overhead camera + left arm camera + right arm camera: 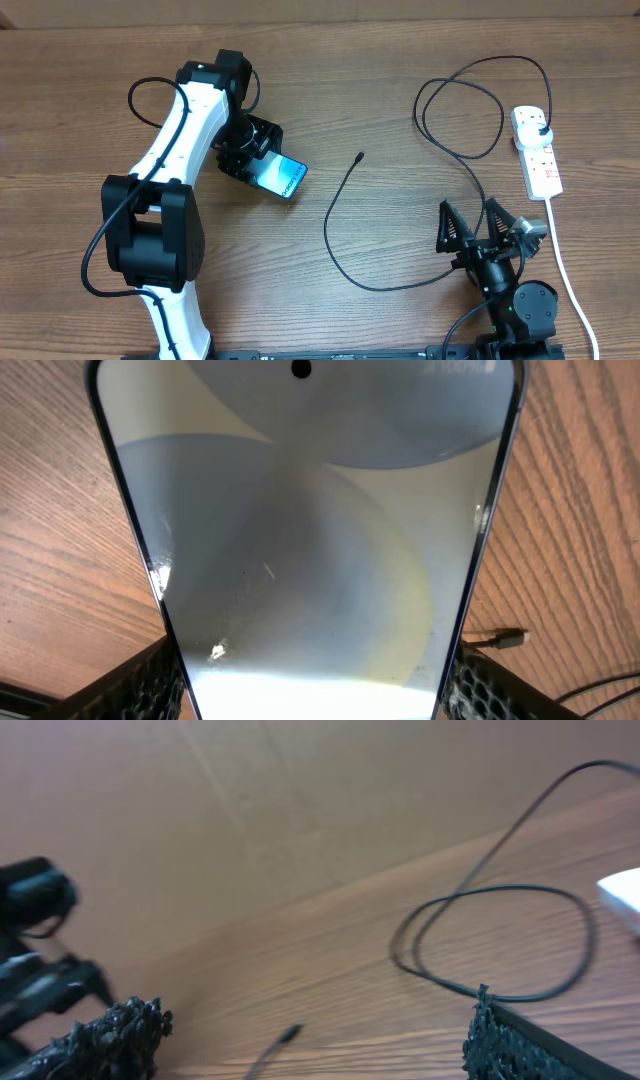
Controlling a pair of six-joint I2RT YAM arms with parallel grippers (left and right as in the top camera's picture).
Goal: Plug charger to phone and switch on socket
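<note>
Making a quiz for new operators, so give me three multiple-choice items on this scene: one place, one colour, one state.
1. Where does the charger tip lie? A) on the table between phone and socket B) inside the phone C) in a gripper
2. What colour is the socket? A) black B) white C) blue
3. How is the right gripper? A) shut on the cable B) open and empty C) shut on the phone
Answers: 1 A, it lies loose on the wood; 2 B, its body is white; 3 B, fingers spread, nothing between.
</note>
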